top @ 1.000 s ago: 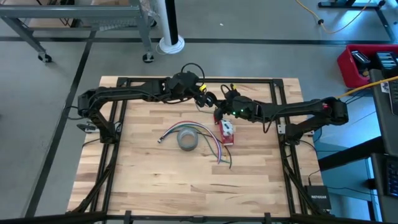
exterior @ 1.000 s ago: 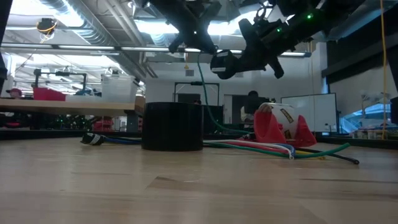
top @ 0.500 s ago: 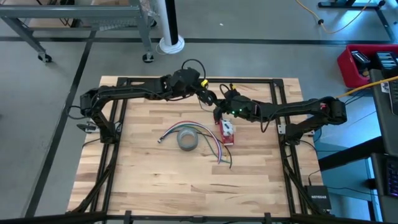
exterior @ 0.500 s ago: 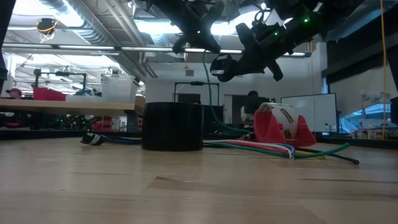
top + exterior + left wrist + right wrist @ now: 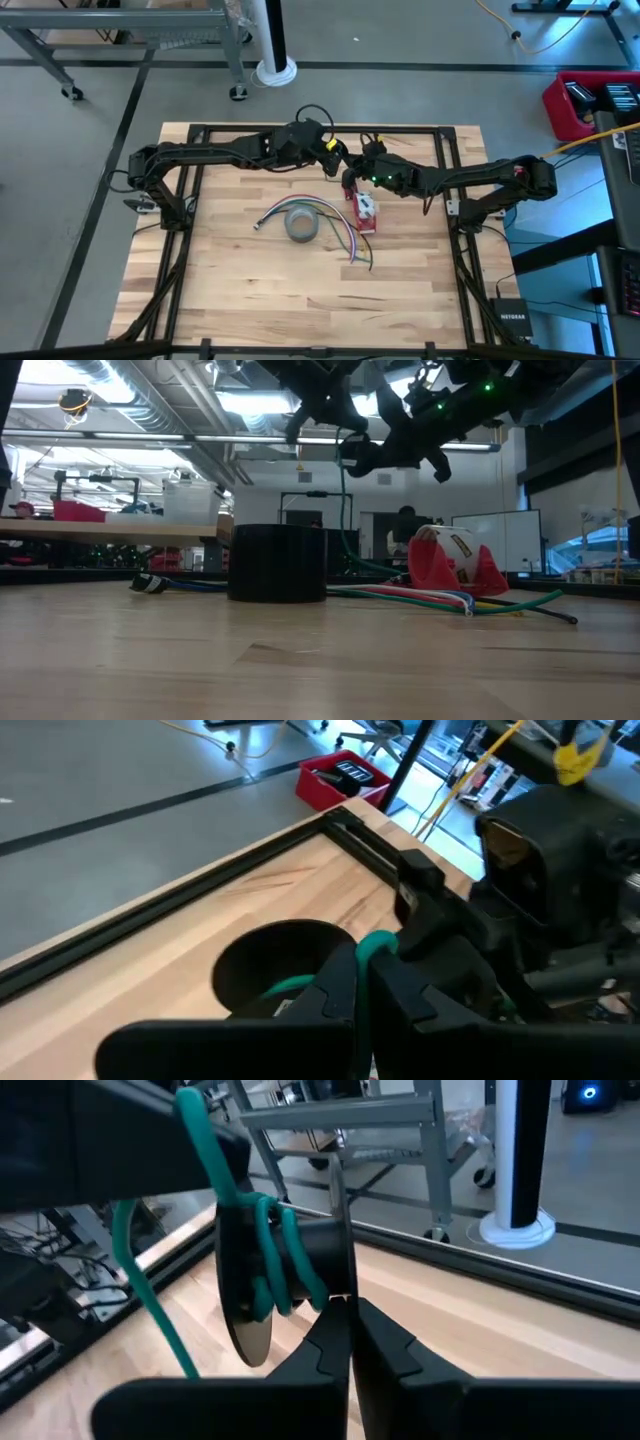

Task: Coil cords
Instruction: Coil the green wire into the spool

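Overhead, my left gripper [image 5: 335, 158] and right gripper [image 5: 352, 172] blur together above the table's far middle, yet my right wrist view shows a green cord [image 5: 268, 1258] wound round a black spool [image 5: 290, 1280], my fingers clamped on its flange, my left pinching the cord.

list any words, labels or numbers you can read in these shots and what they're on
"NETGEAR": on the small black box on the floor by the table's right corner, high view.
Tape dispenser: the white roll carries dark print, too small to read.
Red bin on the far right: no label can be read.
Nothing legible on the grippers, spool or green cord.
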Motion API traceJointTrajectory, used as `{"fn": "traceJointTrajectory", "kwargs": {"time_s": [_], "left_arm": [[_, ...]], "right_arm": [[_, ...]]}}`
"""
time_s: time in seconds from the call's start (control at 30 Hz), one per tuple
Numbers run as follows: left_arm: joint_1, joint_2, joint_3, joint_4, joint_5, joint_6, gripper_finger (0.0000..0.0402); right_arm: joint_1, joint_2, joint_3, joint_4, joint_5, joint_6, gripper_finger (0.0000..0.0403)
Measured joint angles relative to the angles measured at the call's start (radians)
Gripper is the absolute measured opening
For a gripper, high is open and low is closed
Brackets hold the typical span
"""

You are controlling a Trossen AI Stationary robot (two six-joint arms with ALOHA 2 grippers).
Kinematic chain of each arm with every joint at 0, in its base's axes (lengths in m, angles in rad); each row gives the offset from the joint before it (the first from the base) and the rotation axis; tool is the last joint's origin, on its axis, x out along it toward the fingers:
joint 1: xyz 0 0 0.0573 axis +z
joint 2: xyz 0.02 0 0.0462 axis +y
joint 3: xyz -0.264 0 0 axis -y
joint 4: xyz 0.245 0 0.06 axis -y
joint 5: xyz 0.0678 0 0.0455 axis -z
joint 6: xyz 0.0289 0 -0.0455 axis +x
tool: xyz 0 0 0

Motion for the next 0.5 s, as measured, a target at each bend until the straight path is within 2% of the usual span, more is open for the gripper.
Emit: {"fn": "traceJointTrajectory", "kwargs": {"time_s": [0.13,0.27,0.5], "left_arm": [[-0.018,0.000,0.001,0.002,-0.004,-0.003,0.0000],[-0.035,0.001,0.000,-0.009,0.012,-0.019,0.0000],[-0.059,0.003,-0.001,-0.004,0.009,-0.001,0.0014]], "right_arm": [[0.000,0.000,0.000,0.025,0.007,0.001,0.0003],[0.000,0.000,0.000,0.043,0.076,0.007,0.0003],[-0.008,0.000,0.001,0.123,0.058,0.007,0.0003]]}}
